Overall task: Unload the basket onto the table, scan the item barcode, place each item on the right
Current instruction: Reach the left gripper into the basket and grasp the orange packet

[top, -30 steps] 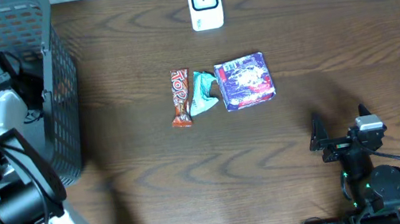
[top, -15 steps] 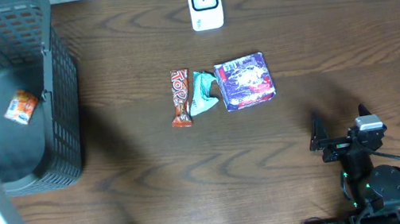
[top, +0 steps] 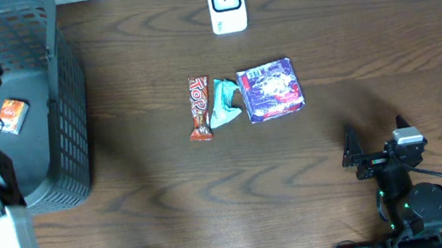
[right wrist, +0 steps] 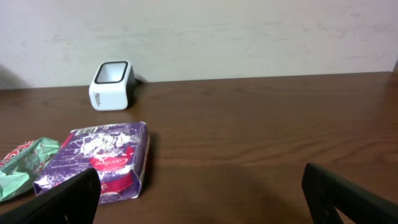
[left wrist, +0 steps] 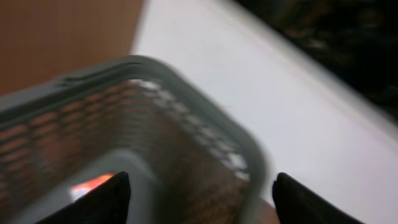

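Left claw (left wrist: 198,194) over basket (top: 70,112): shut a second ago, now fingers spread, nothing between them. Orange packet (top: 10,116) released, lies on basket floor, clear of claw. Judgement: orange packet not finished yet. Right claw (right wrist: 202,193) unchanged, wide open, empty, parked low over counter (top: 163,204). Still on counter below scanner (top: 226,3): chocolate bar (top: 200,108), teal wrapper (top: 224,104), purple packet (top: 270,90), close side by side. Next: left claw back down into basket for orange packet.

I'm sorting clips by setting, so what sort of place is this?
Probably a mock shop checkout: a white scanner, a candy bar and a purple packet on a wooden table, and a grey basket holding an orange packet.
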`<state>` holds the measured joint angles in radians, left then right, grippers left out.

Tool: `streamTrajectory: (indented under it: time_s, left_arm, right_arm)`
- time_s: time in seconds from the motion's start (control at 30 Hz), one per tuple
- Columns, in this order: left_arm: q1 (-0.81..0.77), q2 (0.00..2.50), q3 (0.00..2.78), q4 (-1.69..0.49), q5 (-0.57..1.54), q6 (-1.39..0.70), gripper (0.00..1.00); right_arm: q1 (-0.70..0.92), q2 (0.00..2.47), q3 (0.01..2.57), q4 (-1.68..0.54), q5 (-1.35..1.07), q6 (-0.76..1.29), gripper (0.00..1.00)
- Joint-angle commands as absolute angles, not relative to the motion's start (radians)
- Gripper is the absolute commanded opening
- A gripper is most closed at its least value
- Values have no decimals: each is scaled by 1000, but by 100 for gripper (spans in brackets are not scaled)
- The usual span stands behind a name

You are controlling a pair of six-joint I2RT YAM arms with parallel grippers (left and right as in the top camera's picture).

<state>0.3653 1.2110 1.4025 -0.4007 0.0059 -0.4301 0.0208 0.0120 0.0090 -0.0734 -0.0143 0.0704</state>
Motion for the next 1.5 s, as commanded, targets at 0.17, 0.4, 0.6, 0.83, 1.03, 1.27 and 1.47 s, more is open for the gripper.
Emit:
streamTrajectory:
  time_s: [0.17,0.4,0.6,0.83,1.03,1.27,1.47]
  left_arm:
    - [401,1550,1412,-311,-249,-113,79]
    - [476,1781,1412,-245,-221,64,79]
    - [509,1932,1412,-251,-33,279,79]
    - [506,2023,1412,-240,-33,401,79]
    - [503,2033,1412,-238,17,510,78]
    - [503,2038,1411,-249,112,542,73]
    - [503,2064,1408,-263,100,541,65]
  right_arm:
    - [17,7,6,-75,-10,62,99]
    - [17,7,6,-75,-10,62,99]
    - [17,7,6,-75,-10,62,99]
    - [17,7,6,-75,-10,62,99]
    - [17,7,6,-75,-10,62,99]
    - [17,7,6,-75,-10,62,99]
    - [17,7,6,-75,-10,62,99]
